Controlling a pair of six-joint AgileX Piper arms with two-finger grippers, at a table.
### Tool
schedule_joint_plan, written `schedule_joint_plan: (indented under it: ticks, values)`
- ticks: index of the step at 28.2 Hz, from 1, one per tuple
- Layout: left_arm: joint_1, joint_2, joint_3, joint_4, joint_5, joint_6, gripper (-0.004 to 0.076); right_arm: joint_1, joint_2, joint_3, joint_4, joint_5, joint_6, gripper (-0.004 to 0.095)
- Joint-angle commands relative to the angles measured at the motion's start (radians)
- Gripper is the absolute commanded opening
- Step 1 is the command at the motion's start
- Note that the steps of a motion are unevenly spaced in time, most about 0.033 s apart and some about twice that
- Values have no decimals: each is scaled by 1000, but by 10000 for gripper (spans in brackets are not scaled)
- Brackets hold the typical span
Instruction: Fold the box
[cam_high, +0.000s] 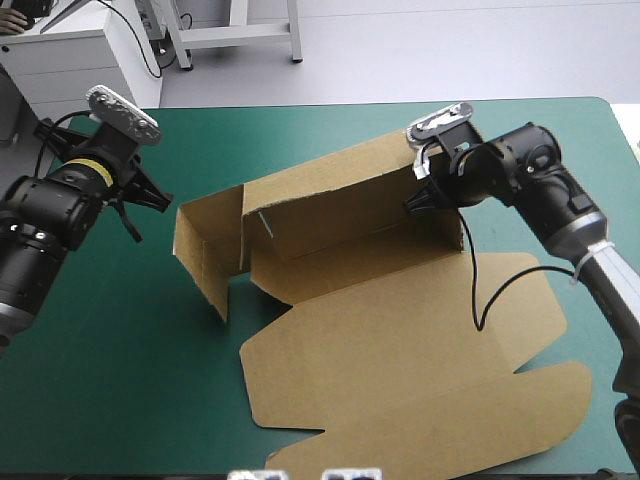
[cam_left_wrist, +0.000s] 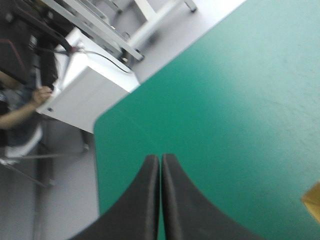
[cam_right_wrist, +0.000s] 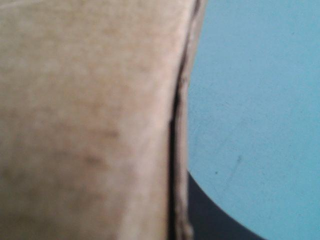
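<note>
The brown box (cam_high: 400, 320) lies in the middle of the teal-green cover. Its long back wall (cam_high: 340, 195) stands raised, its left end wall (cam_high: 200, 255) is up too, and the lid and flaps lie flat toward the front. My right gripper (cam_high: 422, 198) is at the right end of the back wall. In the right wrist view the board (cam_right_wrist: 90, 120) fills most of the picture, with one black finger (cam_right_wrist: 215, 220) just behind its edge. My left gripper (cam_high: 150, 192) hangs left of the box, apart from it, its fingers (cam_left_wrist: 160, 160) shut on nothing. A box corner (cam_left_wrist: 313, 201) shows beside it.
A white cabinet (cam_high: 70, 60) stands beyond the table's far left corner (cam_left_wrist: 100, 120). Bare teal-green cover (cam_high: 110, 360) stretches left of and in front of the box. The flat flaps reach close to the table's front edge (cam_high: 420, 465).
</note>
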Motion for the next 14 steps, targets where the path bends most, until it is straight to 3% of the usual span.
schedule_joint_plan:
  ticks: [1,2,8,14]
  values:
    - [141,-22,-36,-381,-66,133,-3,-90,44,-214,86,136,-83,-18]
    - [165,-24,-36,-451,-56,180,-3,-109,68,-261,102,181,-90,-18]
    - [253,-32,-24,-752,8,356,-3,-211,223,-415,247,187,-142,-18]
    - [321,-50,66,-969,-14,516,-3,-239,385,-438,250,187,-152,-18]
